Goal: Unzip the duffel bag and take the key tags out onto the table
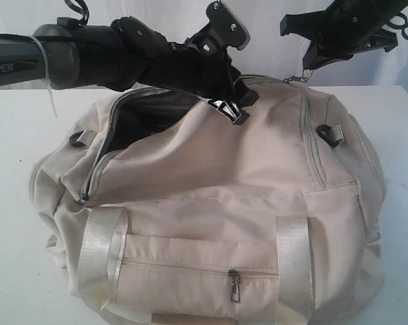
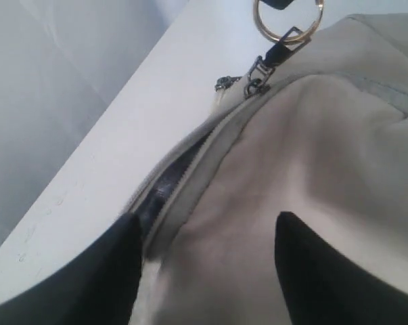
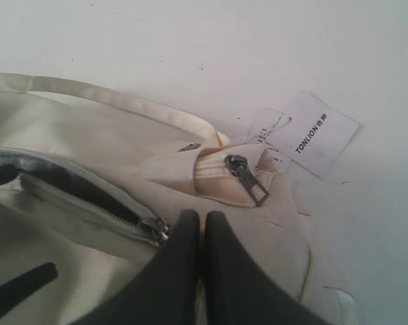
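Observation:
The cream duffel bag (image 1: 217, 196) lies on the white table (image 1: 14, 135). Its top zipper is open on the left half, showing dark grey lining (image 1: 149, 108). My left gripper (image 1: 234, 101) reaches across over the bag's top by the opening. It is open (image 2: 209, 220), with only bag fabric between its fingers. My right gripper (image 1: 306, 68) is shut (image 3: 204, 217) next to the zipper slider (image 3: 156, 230), apparently on the metal ring (image 2: 288, 24) of its pull. The key tags are hidden.
A white paper label (image 3: 312, 132) lies on the table beside the bag's end. An end-pocket zipper pull (image 3: 246, 177), a front-pocket zipper (image 1: 234, 284), satin straps (image 1: 102, 250) and black D-rings (image 1: 329, 133) show on the bag. A white curtain hangs behind.

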